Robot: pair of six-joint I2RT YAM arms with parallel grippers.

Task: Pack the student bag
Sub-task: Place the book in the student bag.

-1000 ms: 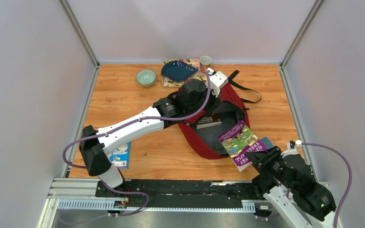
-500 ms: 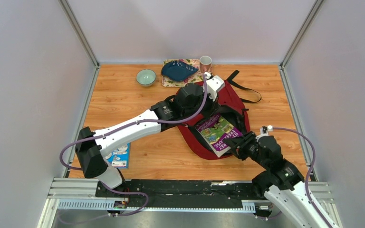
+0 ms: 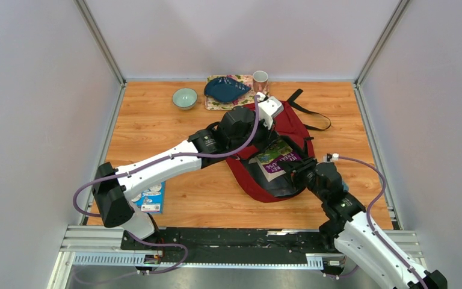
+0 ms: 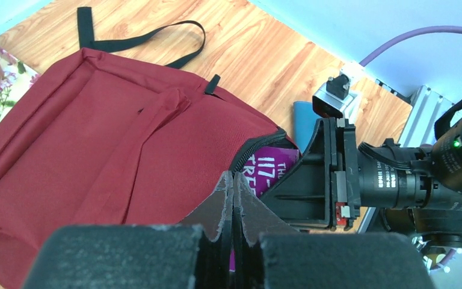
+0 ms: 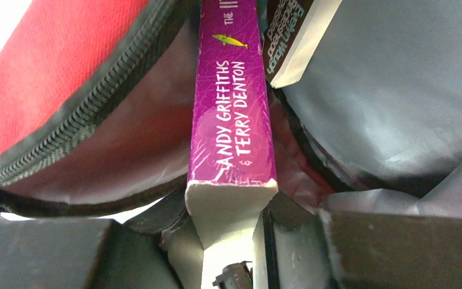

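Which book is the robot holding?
The purple book, gripped by the right gripper inside the red bag's opening. The blue one lies on the table, untouched.

The student bag (image 3: 290, 122) is a dark red fabric backpack with black zipper trim. It lies flat on the wooden table (image 3: 156, 120), right of centre, and its black straps (image 3: 310, 118) trail toward the far right. The main compartment gapes open along the near-right side, showing a grey lining (image 5: 397, 90). A purple book (image 3: 280, 162) sits partway in the mouth, its spine toward the opening, beside a second book (image 5: 292, 42) deeper inside.
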